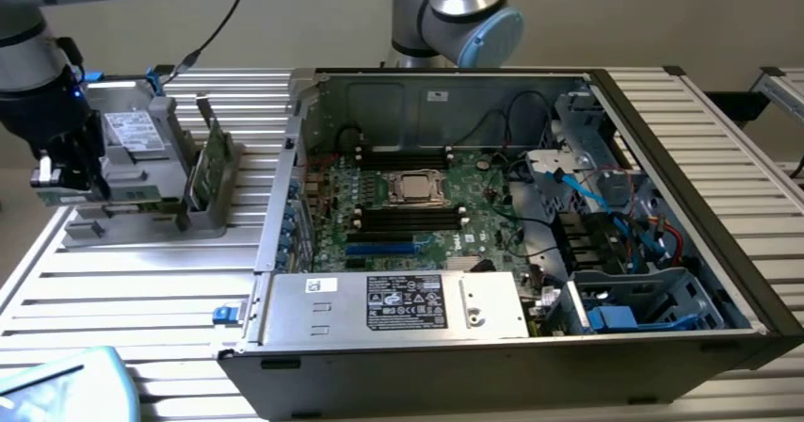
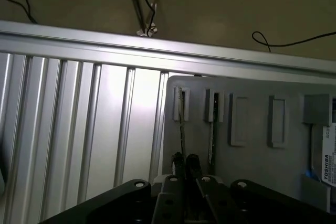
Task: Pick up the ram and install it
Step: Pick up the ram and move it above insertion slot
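Note:
My gripper (image 1: 66, 188) hangs at the near left end of the grey holder rack (image 1: 138, 217), at the exterior view's left. Its fingers are shut on the ram (image 1: 63, 197), a thin green stick lying level just under them. In the wrist view the ram (image 2: 181, 124) is edge-on, running from the rack's slot in between the fingertips (image 2: 179, 161) of the gripper (image 2: 185, 163). Whether the ram is still seated in its slot I cannot tell. The motherboard's memory slots (image 1: 409, 217) lie inside the open computer case (image 1: 653, 252), far to the right of the gripper.
A second thin board (image 2: 212, 124) stands in the neighbouring slot. On the rack are a taller green card (image 1: 207, 163) and a silver hard drive (image 1: 132, 130) (image 2: 328, 161). Another arm (image 1: 458, 17) rises behind the case. The slatted table (image 1: 126, 290) edge is close by.

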Controlling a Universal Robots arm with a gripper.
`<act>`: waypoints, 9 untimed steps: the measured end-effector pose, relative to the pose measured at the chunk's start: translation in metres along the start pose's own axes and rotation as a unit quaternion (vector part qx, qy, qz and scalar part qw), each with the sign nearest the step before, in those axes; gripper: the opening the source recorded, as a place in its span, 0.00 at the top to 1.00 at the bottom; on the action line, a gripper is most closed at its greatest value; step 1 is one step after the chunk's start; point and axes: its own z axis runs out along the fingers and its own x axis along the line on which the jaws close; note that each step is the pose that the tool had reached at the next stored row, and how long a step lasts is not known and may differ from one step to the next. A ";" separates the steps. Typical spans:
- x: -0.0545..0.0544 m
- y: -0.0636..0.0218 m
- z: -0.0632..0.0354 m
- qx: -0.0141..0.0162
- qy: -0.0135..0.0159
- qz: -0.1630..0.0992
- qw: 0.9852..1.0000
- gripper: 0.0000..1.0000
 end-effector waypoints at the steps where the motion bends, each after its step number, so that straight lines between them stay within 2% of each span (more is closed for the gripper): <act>1: 0.000 0.0002 -0.0017 0.000 0.000 0.000 1.000 0.86; 9: -0.001 0.0016 -0.0158 0.000 -0.001 0.001 1.000 0.86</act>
